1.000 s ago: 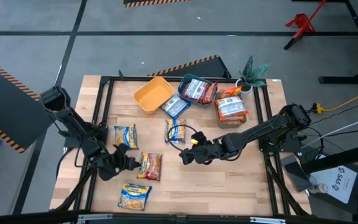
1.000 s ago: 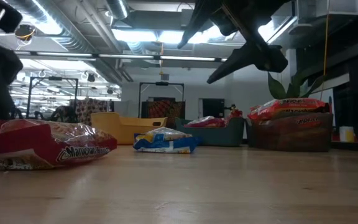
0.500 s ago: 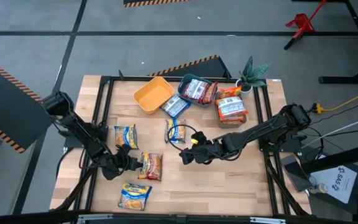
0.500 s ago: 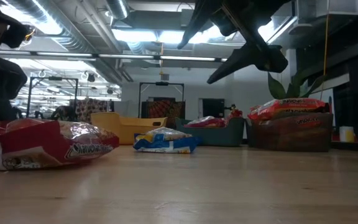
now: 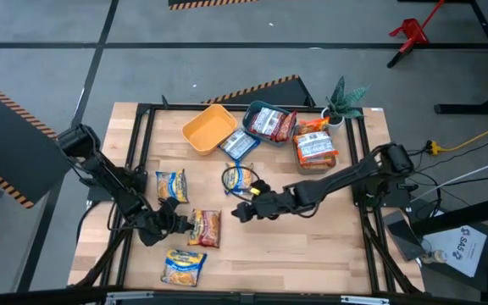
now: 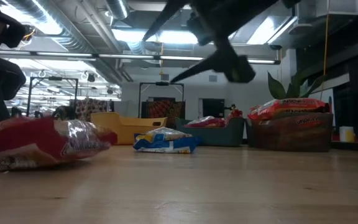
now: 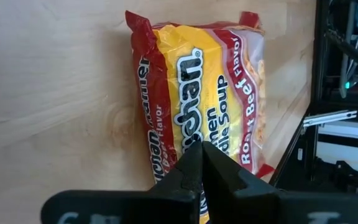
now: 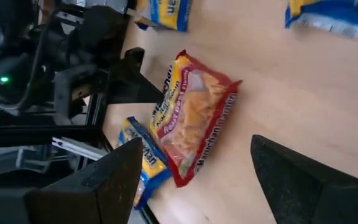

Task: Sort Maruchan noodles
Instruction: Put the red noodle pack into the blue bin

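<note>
A red Maruchan packet [image 5: 206, 227] lies flat on the table at the near left, and my left gripper [image 5: 182, 224] is shut on its left edge. My right gripper [image 5: 239, 212] hangs open above the table's middle, right of that packet, with nothing between its fingers. More packets lie loose: a yellow-and-blue one [image 5: 172, 185], another [image 5: 237, 178] and a yellow one [image 5: 183, 265]. A blue packet [image 5: 237, 144] leans on the bins' near sides. Red packets fill the teal bin [image 5: 259, 108], and orange ones are piled in the grey bin [image 5: 318, 163]. My left gripper pinches the red packet's edge nearest that arm [image 7: 194, 140] between its two shut fingers. The fingers slant down at it from the table's left side. The packet [image 6: 42, 144] lies on the table with its printed face up.
An empty yellow bin [image 5: 208, 129] stands at the far left of the bin row, and a small potted plant [image 5: 343, 100] at the far right corner. A black frame [image 5: 139, 161] runs along the table's left and right sides. Bare wood lies near the front right.
My left gripper has sunk toward the red packet and come up against its left edge. My right gripper has moved toward the table's left edge, staying above the table, and has tipped a little up toward level.
</note>
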